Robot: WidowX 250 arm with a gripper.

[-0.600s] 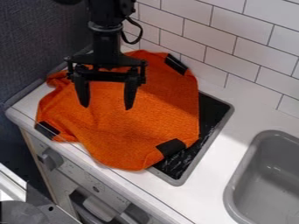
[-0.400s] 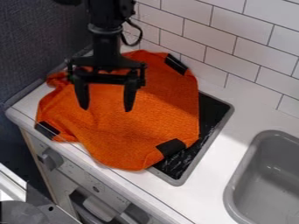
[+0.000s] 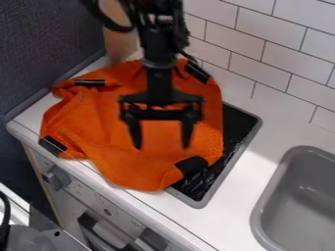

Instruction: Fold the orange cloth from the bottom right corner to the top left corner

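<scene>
The open, empty black two-finger end effector [image 3: 161, 147] hangs above an orange fabric cloth [image 3: 111, 147] with black edge patches. Below it, the cloth lies mostly spread, its edge rumpled toward image left; beyond, toward image right, black grey-rimmed stovetop [image 3: 243, 126] remains uncovered.

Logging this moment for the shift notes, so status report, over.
Gripper open above orange cloth. Cloth spread over black stovetop, dark patches at its corners. Nothing seen between gripper and cloth.
</scene>
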